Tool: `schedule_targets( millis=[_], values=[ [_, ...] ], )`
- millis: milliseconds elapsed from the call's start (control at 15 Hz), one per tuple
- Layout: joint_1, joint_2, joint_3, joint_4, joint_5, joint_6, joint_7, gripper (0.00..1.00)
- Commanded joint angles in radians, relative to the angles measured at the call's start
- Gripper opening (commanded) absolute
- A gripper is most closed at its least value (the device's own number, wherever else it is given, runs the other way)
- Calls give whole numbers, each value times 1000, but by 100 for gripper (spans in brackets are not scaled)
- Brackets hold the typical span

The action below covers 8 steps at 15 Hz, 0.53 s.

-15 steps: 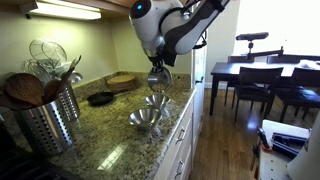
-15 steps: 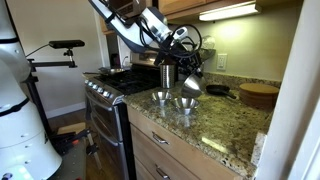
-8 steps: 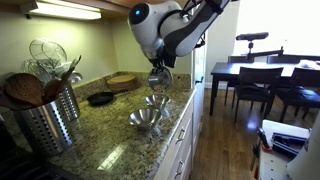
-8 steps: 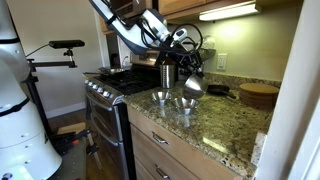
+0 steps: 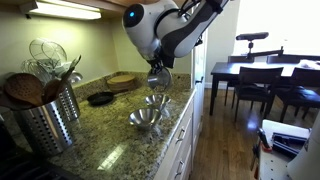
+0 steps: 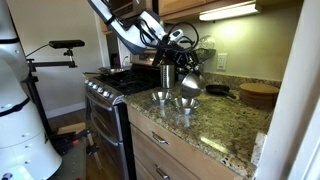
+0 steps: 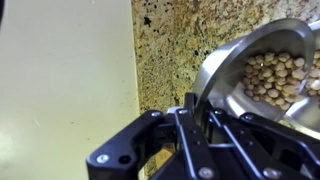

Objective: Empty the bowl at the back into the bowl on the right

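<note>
My gripper (image 5: 158, 70) is shut on the rim of a small metal bowl (image 5: 159, 79) and holds it tilted in the air above the granite counter (image 5: 110, 135). The held bowl also shows in an exterior view (image 6: 190, 84). In the wrist view it (image 7: 262, 80) holds several pale round nuts or beans (image 7: 275, 72), and its rim sits between my jaws (image 7: 198, 112). Two more metal bowls stand on the counter below: one (image 5: 155, 100) under the held bowl and one (image 5: 145, 118) nearer the counter's front. Both show in an exterior view (image 6: 161, 97) (image 6: 185, 102).
A metal utensil holder (image 5: 50, 118) stands at the near end of the counter. A black pan (image 5: 100, 98) and a round wooden board (image 5: 122, 80) lie further back. A stove (image 6: 108, 90) adjoins the counter. The counter edge runs just beside the bowls.
The wrist has shifted slightly with the bowl still in its grip. The two bowls on the counter have not moved.
</note>
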Motion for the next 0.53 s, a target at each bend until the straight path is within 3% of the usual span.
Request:
schedule_targets(
  millis=[0, 467],
  values=[
    [27, -9, 13, -7, -49, -64, 40, 8],
    [44, -8, 35, -17, -70, -116, 46, 8]
  ],
)
